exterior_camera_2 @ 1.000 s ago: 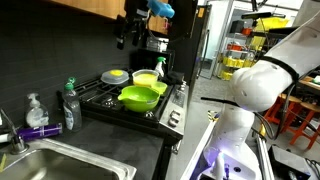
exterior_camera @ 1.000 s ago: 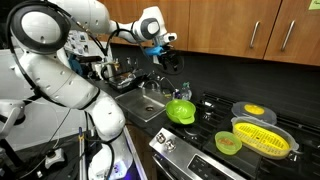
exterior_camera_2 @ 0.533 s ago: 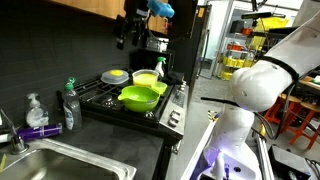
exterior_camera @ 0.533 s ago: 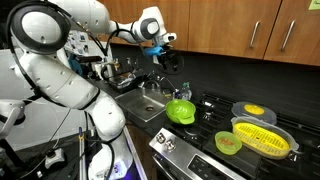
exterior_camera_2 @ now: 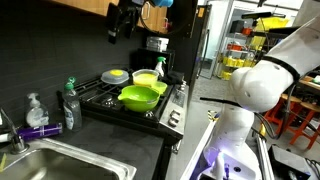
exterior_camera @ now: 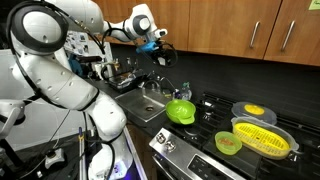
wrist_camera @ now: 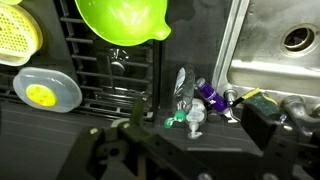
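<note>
My gripper point(exterior_camera: 160, 47) hangs high above the dark counter between the stove and the sink; it also shows in an exterior view point(exterior_camera_2: 120, 22). In the wrist view its jaws point(wrist_camera: 190, 150) are spread wide and hold nothing. Directly below stand a clear bottle with a green cap point(wrist_camera: 185, 95) and a purple soap bottle point(wrist_camera: 210, 93), both also in an exterior view point(exterior_camera_2: 70, 100) point(exterior_camera_2: 38, 118). A green bowl point(exterior_camera: 181, 110) sits on the stove's near burner.
A yellow colander point(exterior_camera: 262, 137), a grey lid with a yellow knob point(exterior_camera: 254, 109) and a small green bowl point(exterior_camera: 229, 142) lie on the stove. The steel sink point(wrist_camera: 280, 40) has a sponge point(wrist_camera: 265, 97) at its edge. Wooden cabinets hang close above the gripper.
My gripper has risen and shifted away from the stove toward the sink side. Nothing on the counter or stove has moved.
</note>
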Available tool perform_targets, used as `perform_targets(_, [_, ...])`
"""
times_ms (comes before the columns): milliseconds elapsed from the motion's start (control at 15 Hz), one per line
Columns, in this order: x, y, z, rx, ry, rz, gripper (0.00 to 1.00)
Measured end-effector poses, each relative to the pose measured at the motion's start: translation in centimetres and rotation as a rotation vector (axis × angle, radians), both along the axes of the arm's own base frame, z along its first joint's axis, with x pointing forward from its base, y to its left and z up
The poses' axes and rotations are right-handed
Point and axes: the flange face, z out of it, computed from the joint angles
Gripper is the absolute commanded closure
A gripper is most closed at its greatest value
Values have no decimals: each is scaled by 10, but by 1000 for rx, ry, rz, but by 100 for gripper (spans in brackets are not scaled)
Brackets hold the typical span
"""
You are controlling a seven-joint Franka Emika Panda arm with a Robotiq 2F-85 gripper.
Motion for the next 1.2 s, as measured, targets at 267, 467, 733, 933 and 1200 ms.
perform_targets(267, [-27, 39, 14, -64, -37, 96, 0])
perform_targets(467, [-54, 68, 23, -129, -73, 174, 0])
perform_targets(733, [-94, 102, 37, -245, -135, 266, 0])
perform_targets(933, [-110, 114, 51, -356, -195, 291, 0])
perform_targets(1200, [-94, 102, 78, -515, -275, 224, 0])
